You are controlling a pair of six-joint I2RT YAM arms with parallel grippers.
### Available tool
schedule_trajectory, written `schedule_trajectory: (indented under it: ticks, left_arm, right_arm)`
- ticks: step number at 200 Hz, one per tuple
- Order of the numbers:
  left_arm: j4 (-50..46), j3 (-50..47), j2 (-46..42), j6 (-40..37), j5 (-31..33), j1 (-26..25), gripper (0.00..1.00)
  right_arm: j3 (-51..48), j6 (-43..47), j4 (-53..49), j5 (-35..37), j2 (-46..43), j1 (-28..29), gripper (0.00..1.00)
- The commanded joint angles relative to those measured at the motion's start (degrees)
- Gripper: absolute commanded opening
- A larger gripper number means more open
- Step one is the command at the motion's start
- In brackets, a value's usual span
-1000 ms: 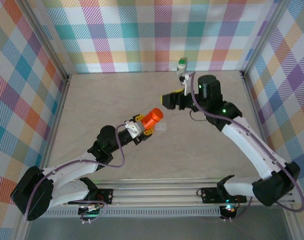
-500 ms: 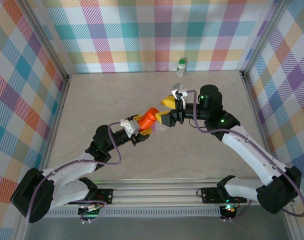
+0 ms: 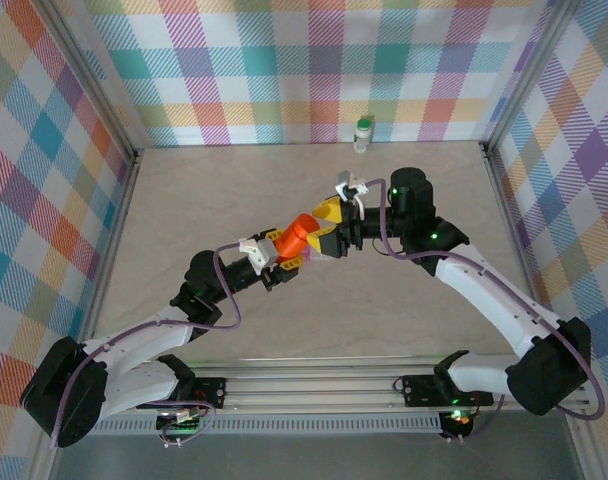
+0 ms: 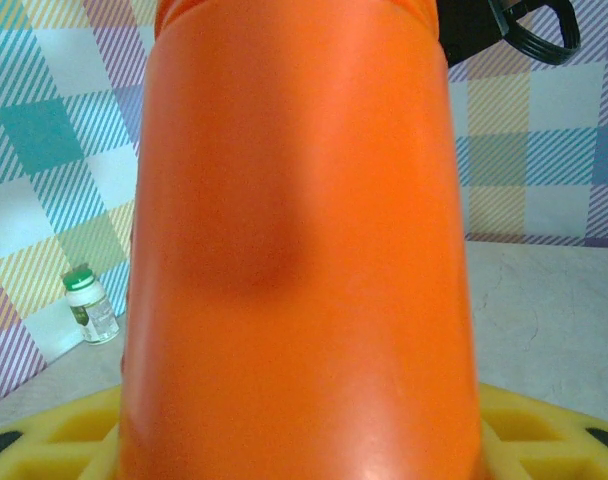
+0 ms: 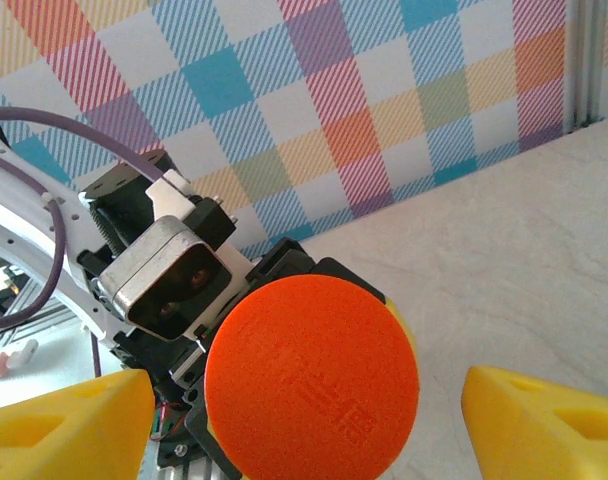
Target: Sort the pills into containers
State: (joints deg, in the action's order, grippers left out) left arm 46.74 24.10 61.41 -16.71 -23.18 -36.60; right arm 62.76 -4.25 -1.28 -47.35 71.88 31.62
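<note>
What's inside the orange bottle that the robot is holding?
Nothing inside shows. The orange vial, held in the left fingers, has solid orange walls, and the round end facing the open right fingers is closed. Whatever is in there is covered.

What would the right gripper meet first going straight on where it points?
The orange vial, held by the left gripper: its round end sits squarely ahead of the open right gripper. Remaining gap unclear.

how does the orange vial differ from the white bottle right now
The orange vial is gripped by the left gripper, tipped sideways above the table; the white bottle stands upright by the back wall, untouched. The vial is orange and looks wider; the bottle is white with a green cap. Both are cylindrical.
</note>
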Motion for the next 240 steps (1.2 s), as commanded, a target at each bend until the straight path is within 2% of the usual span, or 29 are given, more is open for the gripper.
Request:
schedule_trajectory:
  ticks: [1,72,108,141,192,240]
  left_arm:
    - [3.9,0.3,-0.1,1.1,-1.7,0.3,0.00]
    - [3.1,0.3,-0.3,1.0,-3.8,0.3,0.00]
    - [2.7,0.8,-0.4,0.9,-7.1,0.3,0.00]
    - [2.7,0.9,-1.5,0.9,-7.1,0.3,0.00]
    - [2.5,1.3,-3.6,1.0,-6.2,0.3,0.00]
    - [3.6,1.3,-4.2,1.5,-6.7,0.3,0.00]
  right_arm:
    - [0.8,0.1,0.9,-2.0,1.1,0.7,0.80]
    - [2.4,-1.0,-0.5,2.7,3.3,0.6,0.80]
    - [3.9,-3.3,-1.2,6.6,4.7,0.7,0.80]
    - [5.2,-4.9,-2.5,10.4,6.1,0.6,0.79]
    - [5.2,-12.3,-0.3,14.3,7.8,1.4,0.76]
    - [7.4,-16.7,-3.4,25.8,8.8,4.3,0.75]
